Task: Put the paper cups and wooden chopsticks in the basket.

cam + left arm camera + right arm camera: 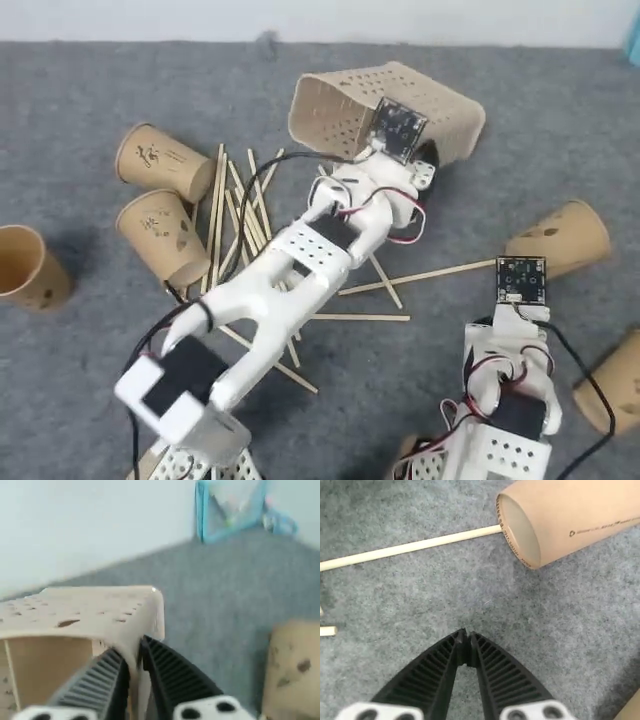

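**Q:** Which step did the figure show?

**A:** Apparently righting the basket (pixel 340 105). It lay tipped on its side at the far middle of the bench (pixel 100 90). The left claw (pixel 131 649) was pinched nearly shut on its rim wall, with the arm stretched far out.

**Q:** What did the next move require?

**A:** Probably a lift and turn at the rim. The right claw (pixel 467 632), closed and empty, hung low near a fallen cup (pixel 560 515) and a chopstick (pixel 410 547), both outside the basket.
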